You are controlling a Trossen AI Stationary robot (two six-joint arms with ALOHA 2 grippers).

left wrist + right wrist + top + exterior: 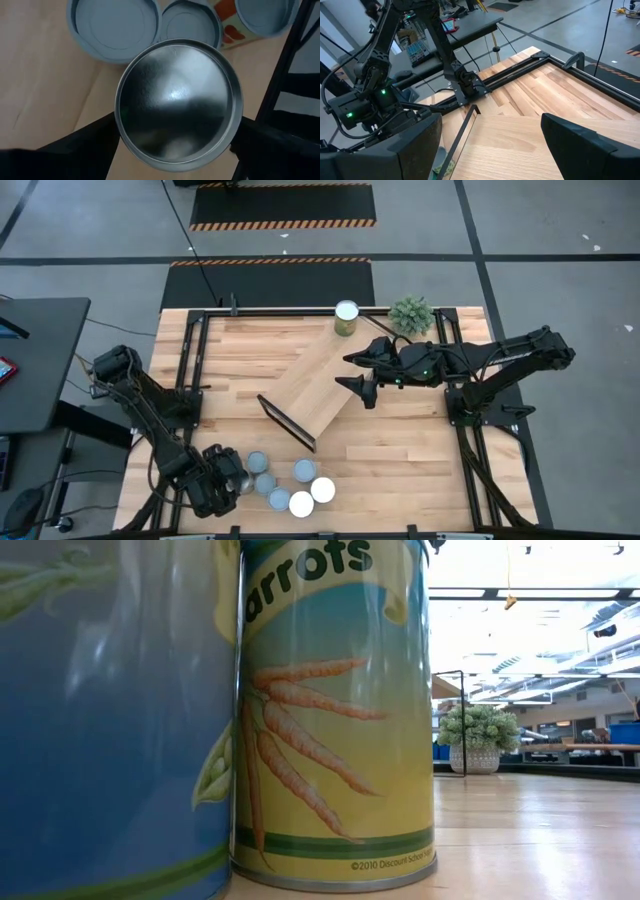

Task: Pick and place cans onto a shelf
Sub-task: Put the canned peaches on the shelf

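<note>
I am a two-armed robot at a wooden bench (240, 350), seen from above. My left gripper (222, 480) is at the near left corner, its jaws set wide on either side of a can (179, 102); through my left wrist camera I look straight down on that can's shiny round top between my two dark fingers (85, 150), but I cannot tell whether the pads actually touch its sides. Just beside it, a cluster of cans (290, 485) with pale blue-grey and white tops stands along the near edge. The shelf (325, 390), a long light-wood plank with a dark end frame, lies diagonally across the bench's middle. My right gripper (362, 375) hovers over the shelf's far end with jaws released and empty. One more can (346, 317) stands at the far edge, near a small potted plant (411, 314). At bench height, a carrot-labelled can (335, 710) fills the view beside a blue one.
</note>
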